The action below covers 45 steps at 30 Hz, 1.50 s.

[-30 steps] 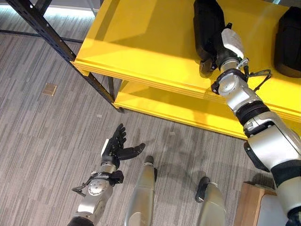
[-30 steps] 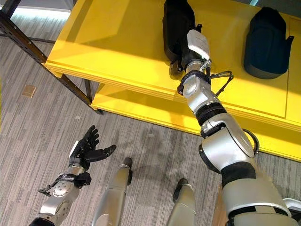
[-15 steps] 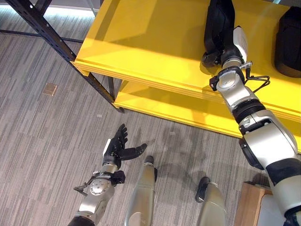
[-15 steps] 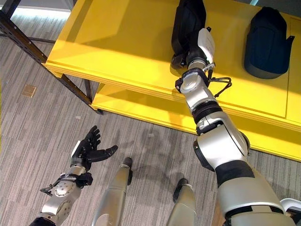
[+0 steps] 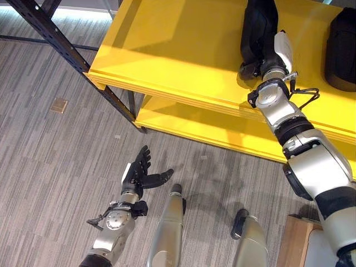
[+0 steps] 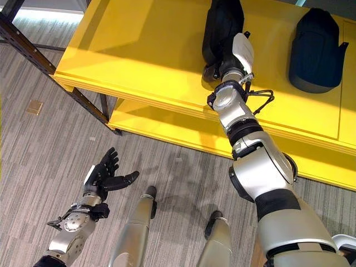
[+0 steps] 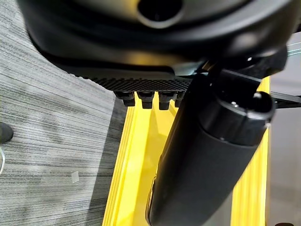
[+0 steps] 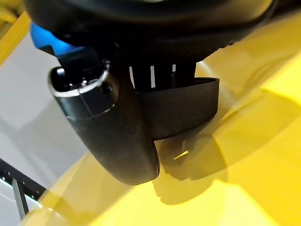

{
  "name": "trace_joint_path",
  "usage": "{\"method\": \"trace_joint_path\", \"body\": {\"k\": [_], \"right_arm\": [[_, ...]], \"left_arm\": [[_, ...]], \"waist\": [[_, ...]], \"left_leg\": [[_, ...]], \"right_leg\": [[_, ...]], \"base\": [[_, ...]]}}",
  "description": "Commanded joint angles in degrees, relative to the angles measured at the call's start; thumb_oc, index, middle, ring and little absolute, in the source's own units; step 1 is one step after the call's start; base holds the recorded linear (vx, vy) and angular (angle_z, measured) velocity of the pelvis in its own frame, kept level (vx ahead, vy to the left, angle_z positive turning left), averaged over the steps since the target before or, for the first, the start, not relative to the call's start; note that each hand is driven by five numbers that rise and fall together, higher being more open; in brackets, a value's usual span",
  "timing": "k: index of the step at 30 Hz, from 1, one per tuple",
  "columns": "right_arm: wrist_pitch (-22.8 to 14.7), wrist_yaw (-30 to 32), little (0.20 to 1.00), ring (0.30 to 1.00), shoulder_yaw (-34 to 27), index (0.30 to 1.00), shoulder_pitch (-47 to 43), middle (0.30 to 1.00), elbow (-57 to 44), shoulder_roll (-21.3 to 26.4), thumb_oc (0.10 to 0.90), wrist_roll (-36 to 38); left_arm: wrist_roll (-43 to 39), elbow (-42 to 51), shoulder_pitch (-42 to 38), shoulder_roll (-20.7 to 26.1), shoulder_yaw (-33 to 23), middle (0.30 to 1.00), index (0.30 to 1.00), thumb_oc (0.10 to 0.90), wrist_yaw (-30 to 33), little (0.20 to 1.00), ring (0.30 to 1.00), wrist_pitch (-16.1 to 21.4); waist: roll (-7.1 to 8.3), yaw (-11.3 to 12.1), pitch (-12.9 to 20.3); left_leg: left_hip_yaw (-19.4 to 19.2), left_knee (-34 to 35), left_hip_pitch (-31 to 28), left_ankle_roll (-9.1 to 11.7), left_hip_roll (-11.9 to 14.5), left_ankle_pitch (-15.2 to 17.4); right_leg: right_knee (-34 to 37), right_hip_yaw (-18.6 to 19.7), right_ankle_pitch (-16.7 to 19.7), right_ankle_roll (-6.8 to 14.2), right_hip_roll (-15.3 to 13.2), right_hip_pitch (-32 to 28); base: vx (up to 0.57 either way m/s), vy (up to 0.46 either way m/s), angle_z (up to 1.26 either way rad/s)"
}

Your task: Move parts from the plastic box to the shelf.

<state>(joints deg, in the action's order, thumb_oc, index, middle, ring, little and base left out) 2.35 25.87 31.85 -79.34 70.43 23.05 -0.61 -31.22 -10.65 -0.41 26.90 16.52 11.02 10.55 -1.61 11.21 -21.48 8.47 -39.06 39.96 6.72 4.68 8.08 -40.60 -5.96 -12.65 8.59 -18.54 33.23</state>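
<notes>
Right hand (image 6: 232,62) is out over the top board of the yellow shelf (image 6: 139,50), arm stretched far and up, fingers curled round the near end of a long black part (image 6: 222,25) — right wrist view shows the dark moulded rim pinched between thumb and fingers, its lower edge at or just above the yellow board, can't tell if it's bearing yet. Part lies lengthways, running away from the robot, near the shelf's middle. A second black part (image 6: 315,51) sits to the right of it, well apart. Handling guess: stiff moulded shell, hollow so probably light, smooth finish so likely a bit slippery; an end grip on a long piece means leverage, so it could swing or tip on release — better hold would be nearer mid-length across the narrow width. Left hand (image 5: 140,173) hangs low over the grey floor (image 5: 50,161), palm turned inward, fingers straight and spread, holding nothing. Plastic box isn't something I can place from here.
</notes>
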Motion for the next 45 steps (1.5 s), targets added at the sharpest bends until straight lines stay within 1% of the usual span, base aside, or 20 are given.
{"method": "trace_joint_path", "body": {"k": [1,7,8,9,10,13,26,29,31,32,40,45], "right_arm": [[-1.5,0.7,0.300,0.300,1.4,0.300,-7.7,0.300,-0.4,3.4,0.400,-3.4],[-1.2,0.9,0.300,0.300,1.6,0.300,-7.9,0.300,0.3,4.1,0.400,-3.9],[-1.4,1.0,0.470,0.470,1.1,0.470,-7.9,0.470,0.5,3.9,0.522,-3.1],[-1.4,1.0,1.000,1.000,1.1,1.000,-7.9,1.000,0.5,3.9,0.900,-3.1],[-1.9,1.1,1.000,1.000,-0.6,1.000,-7.4,1.000,0.3,3.5,0.900,-0.3],[-1.9,0.2,1.000,1.000,-0.7,1.000,-7.8,1.000,0.4,2.8,0.900,1.2],[-2.9,-0.8,1.000,1.000,0.2,1.000,-7.6,1.000,-4.1,1.3,0.900,1.9],[-3.0,-0.5,1.000,1.000,0.4,1.000,-7.6,1.000,-6.3,1.0,0.900,1.3],[-3.2,-0.6,1.000,1.000,0.8,1.000,-7.9,1.000,-7.8,0.0,0.900,1.1],[-3.1,-0.3,1.000,1.000,1.2,1.000,-8.0,1.000,-9.3,-0.1,0.900,-0.1],[-2.6,0.0,1.000,1.000,1.9,1.000,-8.3,1.000,-10.2,0.1,0.900,-3.2],[-2.5,0.1,1.000,1.000,1.9,1.000,-8.5,1.000,-9.6,0.1,0.900,-3.6]], "left_arm": [[-0.1,4.1,-2.1,3.3,-0.3,1.000,1.000,0.900,1.0,1.000,1.000,5.6],[-0.5,4.5,-1.6,3.4,-0.4,1.000,1.000,0.900,0.8,1.000,1.000,5.5],[-0.5,4.4,-1.7,3.5,-0.4,1.000,1.000,0.900,0.7,1.000,1.000,5.4],[-0.5,4.4,-1.7,3.5,-0.4,1.000,1.000,0.900,0.7,1.000,1.000,5.4],[-0.6,4.3,-1.7,3.2,-0.4,1.000,1.000,0.900,0.9,1.000,1.000,5.3],[-0.4,4.0,-2.2,3.5,-0.4,1.000,1.000,0.900,0.8,1.000,1.000,5.3],[-0.2,3.5,-1.7,3.5,-1.3,1.000,1.000,0.900,0.9,1.000,1.000,5.1],[0.0,3.1,-1.4,3.7,-1.8,1.000,1.000,0.900,1.1,1.000,1.000,5.2],[-0.1,3.1,-1.7,3.8,-2.3,1.000,1.000,0.900,1.5,1.000,1.000,5.1],[-0.1,3.2,-1.6,3.7,-2.7,1.000,1.000,0.900,1.7,1.000,1.000,5.2],[-0.2,3.5,-0.9,4.0,-3.5,1.000,1.000,0.900,1.9,1.000,1.000,5.3],[-0.5,3.7,-0.7,4.3,-3.6,1.000,1.000,0.900,1.8,1.000,1.000,5.5]], "waist": [[-0.28,0.6,2.5],[-0.19,0.7,2.4],[-0.17,0.7,2.4],[-0.17,0.7,2.4],[-0.17,0.6,2.4],[-0.14,0.5,2.4],[0.38,0.1,2.5],[0.57,-0.1,2.4],[0.78,-0.3,2.4],[0.88,-0.5,2.4],[0.94,-0.7,2.2],[1.00,-0.7,2.2]], "left_leg": [[3.5,-1.3,-0.3,-0.8,2.0,4.8],[3.5,-1.0,-0.3,-0.7,1.9,4.7],[3.5,-1.1,-0.3,-0.8,2.0,4.7],[3.5,-1.1,-0.3,-0.8,2.0,4.7],[3.5,-1.1,-0.2,-0.8,2.0,4.7],[3.4,-1.1,-0.3,-0.7,2.0,4.7],[3.1,-0.8,-0.8,-0.7,2.4,4.7],[3.0,-1.0,-0.8,-0.6,2.5,4.8],[2.9,-1.0,-0.8,-0.6,2.6,4.8],[2.8,-1.1,-0.7,-0.6,2.7,4.8],[2.8,-1.1,-0.7,-0.5,2.8,4.7],[2.8,-1.2,-0.5,-0.5,2.8,4.8]], "right_leg": [[6.7,4.1,2.8,0.1,0.8,-3.6],[7.0,3.9,2.9,0.1,0.8,-3.7],[7.0,4.0,2.9,0.1,0.9,-3.7],[7.0,4.0,2.9,0.1,0.9,-3.7],[7.0,4.0,3.0,0.1,0.9,-3.6],[7.0,4.0,2.9,0.0,0.9,-3.6],[7.1,4.3,2.9,0.0,1.1,-3.6],[7.0,4.4,2.9,0.0,1.2,-3.5],[6.9,4.5,2.9,-0.1,1.2,-3.3],[6.8,4.5,2.9,-0.2,1.3,-3.2],[6.9,4.5,3.0,-0.2,1.4,-3.2],[7.1,4.5,3.2,-0.2,1.5,-3.1]], "base": [[0.00,0.000,0.00],[0.00,0.000,0.00],[0.00,0.000,0.00],[0.00,0.000,0.00],[0.00,0.000,0.00],[0.00,0.000,0.00],[0.00,0.000,0.00],[0.00,0.000,0.00],[0.00,0.000,0.00],[0.00,0.000,0.00],[0.00,0.000,0.00],[0.00,0.000,0.00]]}}
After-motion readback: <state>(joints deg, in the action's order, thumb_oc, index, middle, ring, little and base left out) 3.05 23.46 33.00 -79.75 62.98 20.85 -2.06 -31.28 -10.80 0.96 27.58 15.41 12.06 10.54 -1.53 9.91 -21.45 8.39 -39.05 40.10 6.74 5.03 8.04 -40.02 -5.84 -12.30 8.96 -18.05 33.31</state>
